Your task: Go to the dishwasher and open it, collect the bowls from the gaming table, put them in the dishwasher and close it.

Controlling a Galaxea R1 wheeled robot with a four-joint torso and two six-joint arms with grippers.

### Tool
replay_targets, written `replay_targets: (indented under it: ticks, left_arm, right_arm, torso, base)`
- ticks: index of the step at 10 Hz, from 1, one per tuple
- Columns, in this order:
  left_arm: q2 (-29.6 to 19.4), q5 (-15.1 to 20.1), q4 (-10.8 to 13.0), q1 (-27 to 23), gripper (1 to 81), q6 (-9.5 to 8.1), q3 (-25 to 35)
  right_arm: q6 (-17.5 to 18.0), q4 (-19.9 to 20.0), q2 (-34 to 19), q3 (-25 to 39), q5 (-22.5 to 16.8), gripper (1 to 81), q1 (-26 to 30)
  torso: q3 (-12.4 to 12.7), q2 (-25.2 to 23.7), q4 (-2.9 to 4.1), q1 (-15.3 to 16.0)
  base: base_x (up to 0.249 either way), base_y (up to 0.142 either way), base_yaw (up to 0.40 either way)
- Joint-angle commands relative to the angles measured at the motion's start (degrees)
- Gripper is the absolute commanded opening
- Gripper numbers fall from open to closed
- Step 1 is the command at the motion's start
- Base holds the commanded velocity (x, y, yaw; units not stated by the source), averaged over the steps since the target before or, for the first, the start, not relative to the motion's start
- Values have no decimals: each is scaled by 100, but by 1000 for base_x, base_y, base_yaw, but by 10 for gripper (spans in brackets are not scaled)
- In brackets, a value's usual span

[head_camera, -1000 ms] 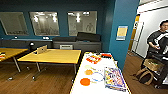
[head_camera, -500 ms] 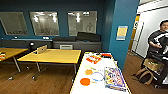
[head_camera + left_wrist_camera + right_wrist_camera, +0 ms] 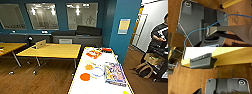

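The gaming table (image 3: 79, 65), long with a white top and pale yellow sides, stands right in front of the robot. On it lie an orange bowl (image 3: 85, 76), a smaller orange bowl (image 3: 88, 67), a blue-rimmed ring (image 3: 97, 71) and a colourful board (image 3: 114, 73). A person (image 3: 160, 47) stands to the right. I cannot tell if either gripper's fingers are apart or together.
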Motion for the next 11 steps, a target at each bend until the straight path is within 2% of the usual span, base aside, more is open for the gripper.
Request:
replay_targets:
  ticks: [1,3,6,8,11]
  left_arm:
    - [43,299,69,-173,811,51,-70]
    - [123,299,77,-173,811,51,-114]
    - [131,299,77,-173,811,51,-114]
    - [149,299,77,-173,811,51,-114]
    - [211,299,78,-173,811,51,-141]
  right_arm:
    - [14,722,-999,794,-530,811,1329]
    - [23,1056,-1184,954,-1076,811,2007]
    - [58,1523,-1193,743,-1631,811,2842]
    - [375,1576,-1193,470,-2036,811,3282]
    - [612,1620,-1176,-363,-2265,811,3529]
  torso:
    - [-164,0,0,0]
    - [-289,5,0,6]
    - [-465,5,0,6]
    - [-589,7,0,9]
    - [-767,11,0,11]
  base:
    - [0,0,0]
    - [0,0,0]
    - [0,0,0]
    - [0,0,0]
    - [0,0,0]
